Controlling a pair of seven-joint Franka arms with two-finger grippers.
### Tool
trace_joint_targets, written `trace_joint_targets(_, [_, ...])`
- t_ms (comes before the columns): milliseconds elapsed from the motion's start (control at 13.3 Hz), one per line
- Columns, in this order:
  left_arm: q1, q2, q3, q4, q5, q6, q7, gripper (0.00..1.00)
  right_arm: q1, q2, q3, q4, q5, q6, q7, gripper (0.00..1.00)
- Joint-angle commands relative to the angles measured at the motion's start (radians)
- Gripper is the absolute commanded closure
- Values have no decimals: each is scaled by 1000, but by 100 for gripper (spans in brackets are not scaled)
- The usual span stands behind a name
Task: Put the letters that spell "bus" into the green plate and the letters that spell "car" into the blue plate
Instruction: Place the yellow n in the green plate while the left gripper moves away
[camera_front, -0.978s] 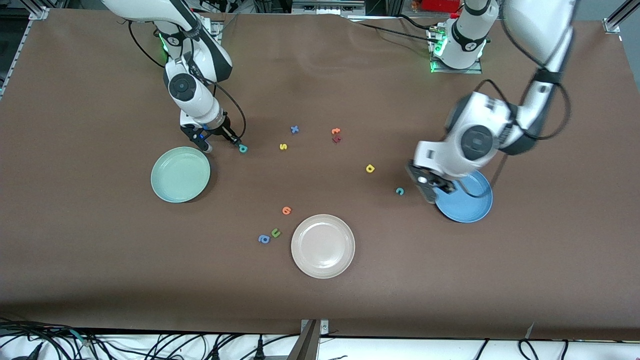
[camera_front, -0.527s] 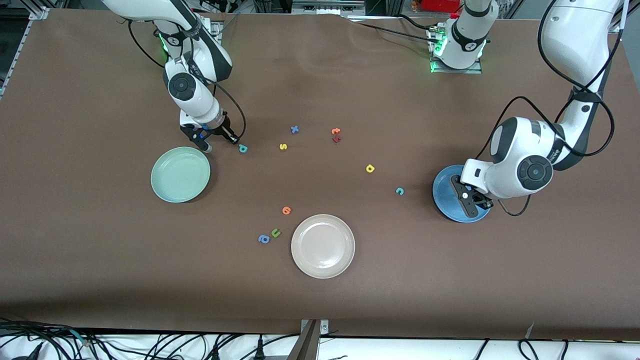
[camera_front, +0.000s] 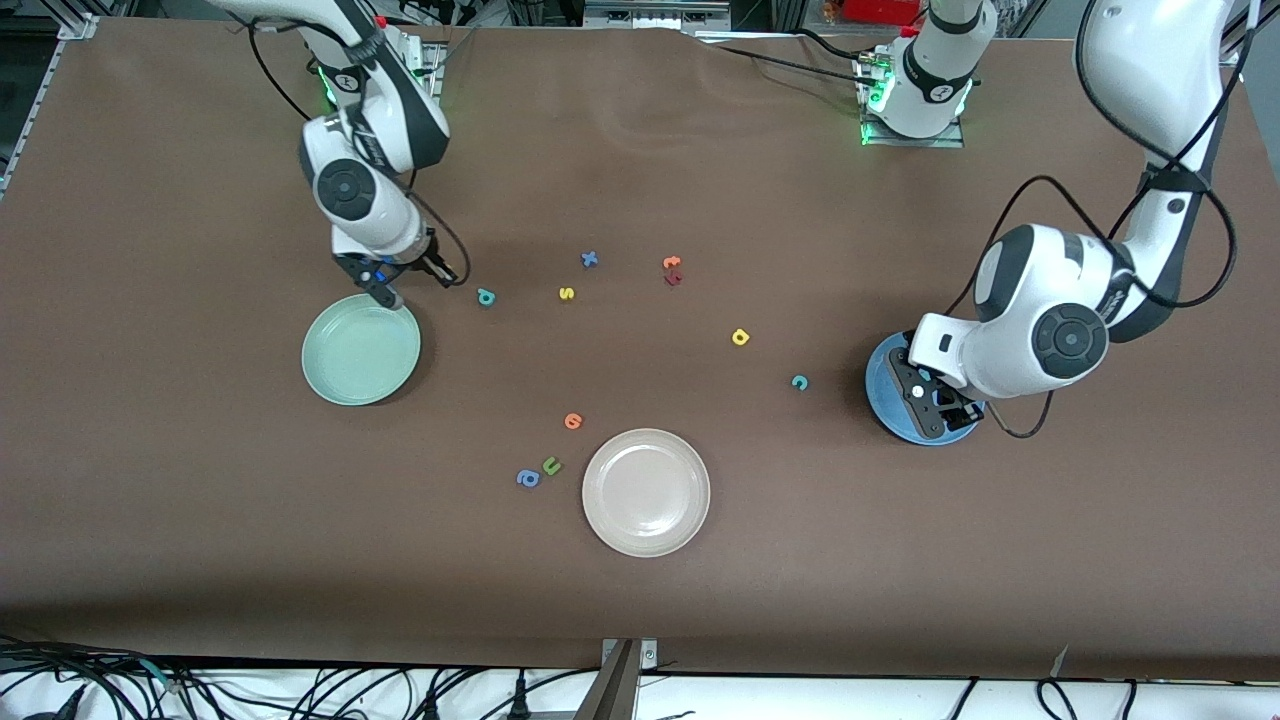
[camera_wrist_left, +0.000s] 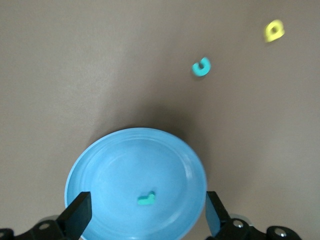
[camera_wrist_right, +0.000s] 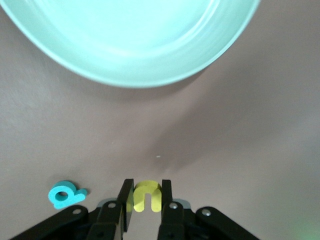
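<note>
Left claw (camera_front: 937, 405) has dropped teal r (camera_wrist_left: 146, 198).

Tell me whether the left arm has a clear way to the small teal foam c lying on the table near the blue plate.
Probably yes: the left tool hangs open over the round blue plate, and the teal foam c lies beside the plate on bare table.

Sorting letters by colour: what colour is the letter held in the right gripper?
Yellow: the u pinched in the right gripper, clearest in the right wrist view.
</note>
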Motion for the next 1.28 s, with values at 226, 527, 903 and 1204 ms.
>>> trace_joint_targets(226, [-2,-55,-19,255,-97,-345,-216,0,-3,-71,-233,81,-8,-174,-399,100])
trace_joint_targets(527, [-2,-101,-123,255,-89,-352,-656,0,-5,50,-337,83,-8,1,-607,100])
trace_joint_targets(903, [-10,-99,-215,256,-83,-346,-969,0,-3,122,-334,83,-1,131,-609,100])
trace_joint_targets(1204, [-46,-70,-209,253,-61,-277,-1125,0,-3,142,-334,84,-1,158,-610,67])
